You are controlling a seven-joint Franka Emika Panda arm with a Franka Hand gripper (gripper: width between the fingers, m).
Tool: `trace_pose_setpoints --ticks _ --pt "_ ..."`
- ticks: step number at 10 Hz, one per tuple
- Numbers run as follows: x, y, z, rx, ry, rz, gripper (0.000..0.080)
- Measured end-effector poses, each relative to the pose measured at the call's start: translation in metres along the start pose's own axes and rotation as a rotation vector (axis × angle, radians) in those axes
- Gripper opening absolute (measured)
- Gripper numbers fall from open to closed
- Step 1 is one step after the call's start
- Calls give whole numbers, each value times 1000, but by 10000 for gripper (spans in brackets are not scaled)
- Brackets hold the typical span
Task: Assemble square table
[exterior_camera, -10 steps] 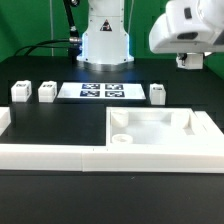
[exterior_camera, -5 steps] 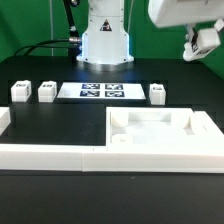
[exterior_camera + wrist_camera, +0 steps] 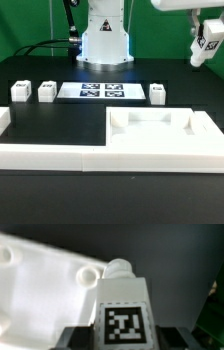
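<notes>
Your gripper point(image 3: 206, 44) hangs high at the exterior view's right, fingers clamped on a tagged white leg point(image 3: 122, 286) whose tag faces the wrist camera. The square tabletop point(image 3: 150, 140) lies below, tight against the long white wall point(image 3: 50, 155). Two spare legs point(image 3: 20, 92) stand at the left, and a third leg point(image 3: 158, 93) stands just beside the marker board point(image 3: 103, 92).
</notes>
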State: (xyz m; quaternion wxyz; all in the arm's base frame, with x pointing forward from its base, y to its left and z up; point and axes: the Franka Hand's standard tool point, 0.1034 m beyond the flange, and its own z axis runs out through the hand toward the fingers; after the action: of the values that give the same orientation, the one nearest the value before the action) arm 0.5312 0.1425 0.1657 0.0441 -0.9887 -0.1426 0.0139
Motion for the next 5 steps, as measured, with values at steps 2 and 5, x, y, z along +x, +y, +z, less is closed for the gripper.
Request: trace_pose_setpoints --ticks 2,5 --pt "47 25 -2 37 125 4 291" --pt "88 45 -12 -26 406 -9 291"
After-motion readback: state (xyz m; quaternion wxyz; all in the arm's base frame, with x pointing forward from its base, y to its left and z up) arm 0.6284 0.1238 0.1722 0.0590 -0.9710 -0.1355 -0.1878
